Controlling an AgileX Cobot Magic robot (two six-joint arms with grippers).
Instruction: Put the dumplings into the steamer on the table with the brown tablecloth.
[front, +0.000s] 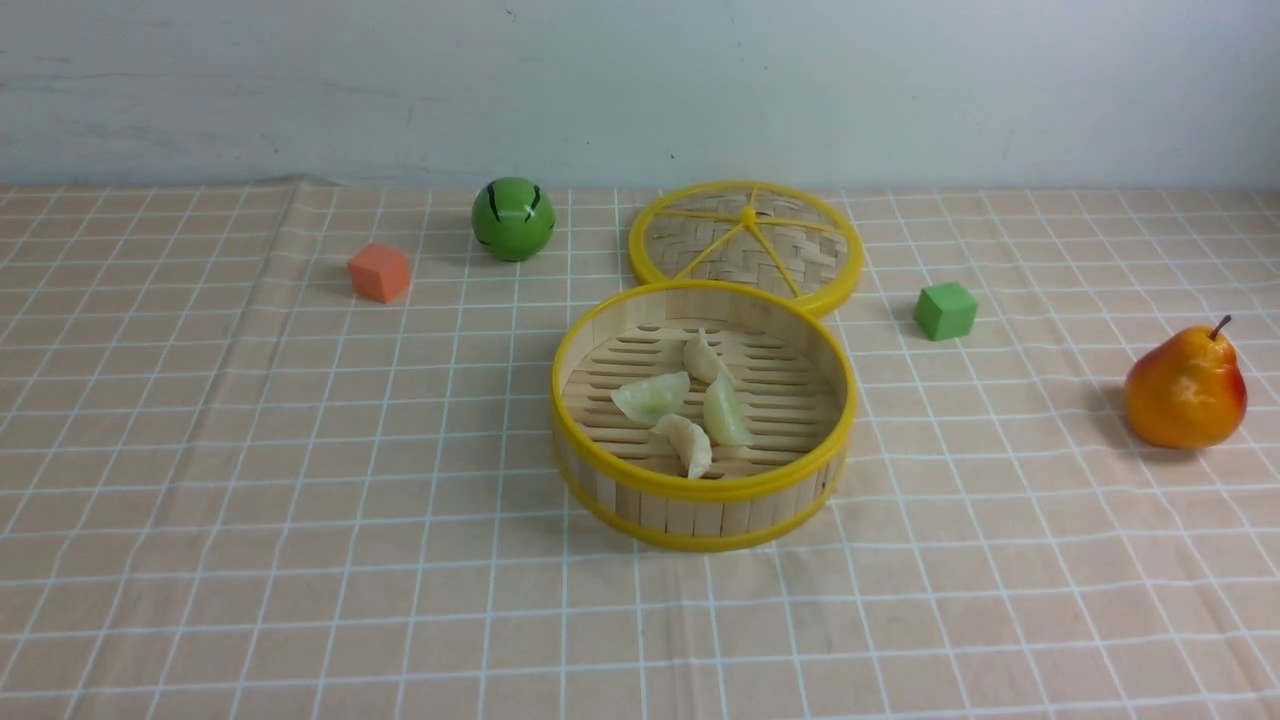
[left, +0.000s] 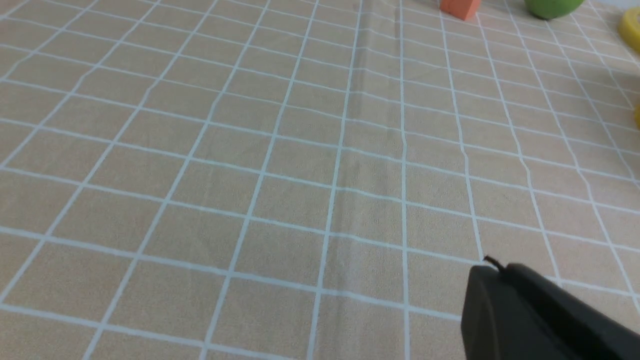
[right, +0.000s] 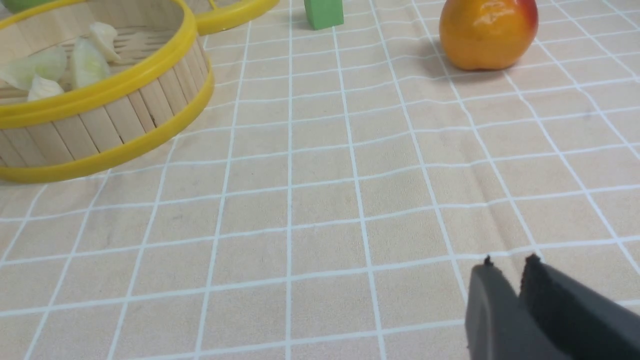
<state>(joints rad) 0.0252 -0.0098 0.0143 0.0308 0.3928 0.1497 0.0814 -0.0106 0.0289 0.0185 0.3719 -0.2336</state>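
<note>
Neither arm shows in the front view; each appears only in its own wrist view. The left gripper (left: 492, 267) hangs low over bare brown tablecloth (left: 280, 165), its jaws pressed together with nothing between them. The right gripper (right: 510, 270) also sits low over the cloth, jaws closed to a thin slit and empty.

The steamer (front: 702, 490) stands near the middle of the worktop (front: 200, 500). All four dumplings lie on its slatted floor, clustered and touching: one pale green dumpling (front: 652, 396) on the left, a second green dumpling (front: 725, 410) to its right, one beige dumpling (front: 703, 357) toward the back and another beige dumpling (front: 688, 443) toward the front. In the right wrist view the steamer's wall stands well apart from the jaws.

The woven lid (front: 745, 243) lies flat just behind the steamer, its rim touching or nearly touching it. An orange cube (front: 379, 272) and a green ball (front: 513, 219) sit at the back left. A green cube (front: 945, 310) rests to the steamer's right, and a pear (front: 1185, 388) stands farther right.
</note>
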